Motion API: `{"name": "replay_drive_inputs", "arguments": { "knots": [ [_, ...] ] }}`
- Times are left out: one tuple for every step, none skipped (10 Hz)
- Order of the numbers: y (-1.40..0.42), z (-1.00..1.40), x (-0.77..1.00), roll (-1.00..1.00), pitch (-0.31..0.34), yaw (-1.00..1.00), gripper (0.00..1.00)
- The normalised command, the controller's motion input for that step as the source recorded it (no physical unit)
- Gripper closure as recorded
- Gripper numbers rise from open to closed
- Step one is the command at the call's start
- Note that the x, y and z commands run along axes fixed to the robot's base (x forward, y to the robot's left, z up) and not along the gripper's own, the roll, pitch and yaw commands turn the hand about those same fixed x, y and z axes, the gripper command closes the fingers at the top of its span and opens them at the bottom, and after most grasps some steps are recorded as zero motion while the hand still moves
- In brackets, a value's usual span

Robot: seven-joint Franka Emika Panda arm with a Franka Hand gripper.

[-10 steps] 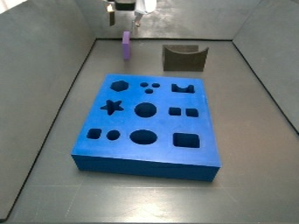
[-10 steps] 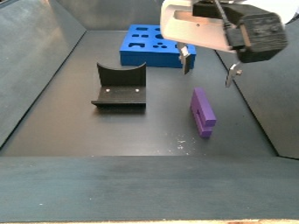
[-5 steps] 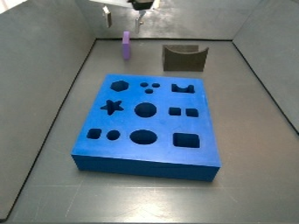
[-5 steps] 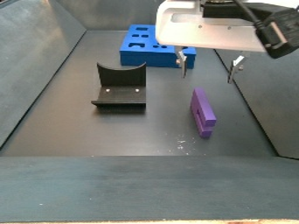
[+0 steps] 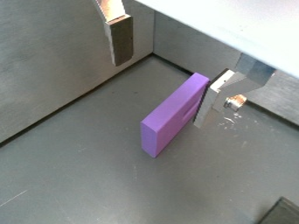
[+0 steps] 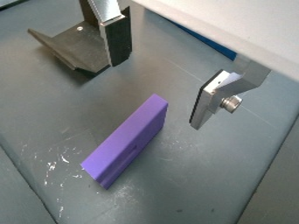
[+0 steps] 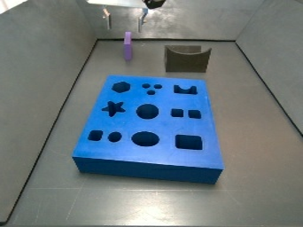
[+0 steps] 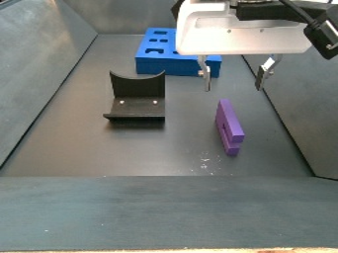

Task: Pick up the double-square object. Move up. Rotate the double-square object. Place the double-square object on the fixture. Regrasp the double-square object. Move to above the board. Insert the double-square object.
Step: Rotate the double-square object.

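The arm's two-finger gripper [image 8: 235, 73] hung above the grey floor with its flat silver fingers spread wide apart and nothing between them; in both wrist views one finger [image 5: 121, 37] and its partner [image 6: 215, 96] stood clear of the piece below. In a side view the gripper [image 7: 126, 15] showed only as finger tips at the top edge, over the far end of the enclosure. Beneath the spread jaws lay the double-square object [image 5: 176, 114], a small elongated light-purple plastic block, on its long narrow edge on the floor and untouched by either finger; in a wrist view [image 6: 128, 140] it ran lengthwise between the two fingers' positions, and its notched end could not be made out. In a side view the same block [image 8: 230, 126] lay near the right wall of the enclosure, while in another [image 7: 128, 44] it appeared as a short purple strip close to the back wall. Near it, but apart, stood the fixture [image 8: 133, 99], a small dark olive-grey holder with a curved dip in its top, seen also [image 7: 186, 58] beside the far edge of the board and partly in a wrist view [image 6: 73, 50]. The board [image 7: 151, 126] [image 8: 161, 51], a large flat blue rectangular slab with dark star, hexagon, round and square cut-outs, lay well apart from the purple block, its corner visible behind the gripper.
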Motion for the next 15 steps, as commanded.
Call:
{"name": "replay_drive_inputs", "arguments": {
  "knots": [
    [0.00, -1.00, 0.00, 0.00, -0.002, -0.04, 0.00],
    [0.00, -1.00, 0.02, 0.00, -0.022, -0.04, 0.00],
    [0.00, -1.00, 0.02, -0.01, -0.024, -0.03, 0.00],
    [0.00, -1.00, 0.03, -0.01, -0.028, -0.02, 0.00],
    [0.00, -1.00, 0.03, -0.02, -0.026, -0.02, 0.00],
    [0.01, -0.96, 0.05, -0.03, -0.023, -0.01, 0.00],
    [0.01, -0.83, 0.05, -0.03, -0.019, 0.00, 0.00],
    [0.01, -0.67, 0.05, -0.04, -0.017, 0.01, 0.00],
    [0.00, -0.60, 0.05, -0.05, -0.019, 0.02, 0.00],
    [0.00, -0.42, 0.05, -0.06, -0.029, 0.03, 0.00],
    [0.00, -0.35, 0.05, -0.06, -0.032, 0.03, 0.00],
    [0.00, -0.21, 0.05, -0.06, -0.036, 0.03, 0.00],
    [0.00, -0.17, 0.02, -0.06, -0.018, 0.03, 0.00],
    [0.00, -0.17, 0.02, -0.06, -0.017, 0.02, 0.00],
    [0.00, -0.17, 0.02, -0.06, -0.017, 0.02, 0.00]
  ]
}}
